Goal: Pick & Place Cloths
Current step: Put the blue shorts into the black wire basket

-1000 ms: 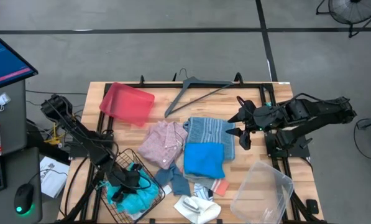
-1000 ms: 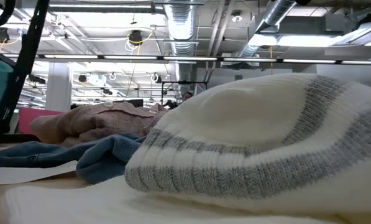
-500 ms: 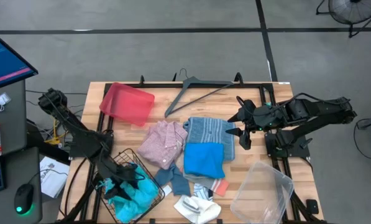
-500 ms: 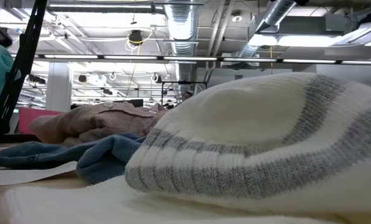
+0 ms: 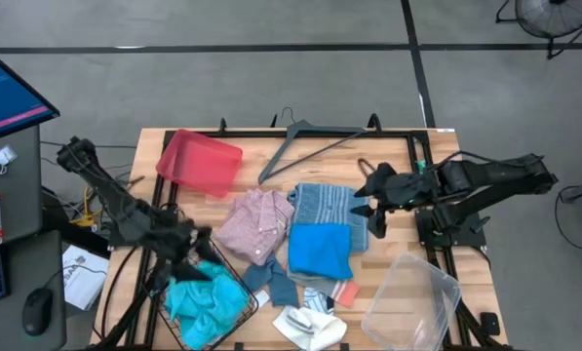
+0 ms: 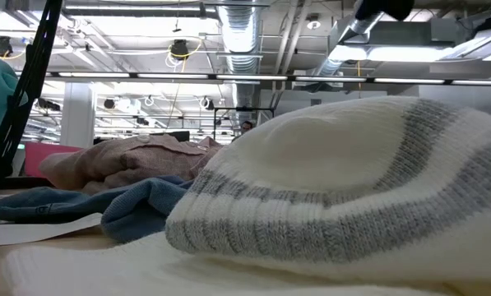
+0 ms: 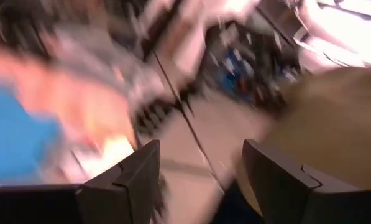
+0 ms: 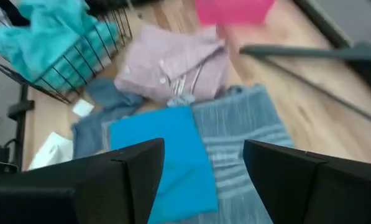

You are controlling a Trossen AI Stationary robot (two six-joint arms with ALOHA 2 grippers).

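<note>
Several cloths lie mid-table: a pale pink checked shirt (image 5: 254,224), a blue-grey striped cloth (image 5: 329,205), a bright blue folded cloth (image 5: 322,251), a denim-blue piece (image 5: 271,283), a grey sock with a coral tip (image 5: 337,291) and a white sock (image 5: 310,327). The white sock fills the low view (image 6: 335,189). A turquoise cloth (image 5: 205,300) lies heaped in the wire basket (image 5: 242,297) at the near left. My left gripper (image 5: 205,244) hovers open above the basket's far side, holding nothing (image 7: 201,180). My right gripper (image 5: 367,203) hangs open over the striped cloth's right edge (image 8: 204,180).
A red plastic tray (image 5: 199,161) and a grey hanger (image 5: 310,141) lie at the far side of the table. A clear plastic bin (image 5: 412,302) sits tilted at the near right corner. Bare wood shows to the right of the striped cloth and near the table's far right corner.
My left gripper has risen out of the wire basket and drawn back toward the far edge. It has tipped up to about level. The turquoise cloth stays in the basket, with more of it showing. My right gripper has sunk a little, over the striped cloth.
</note>
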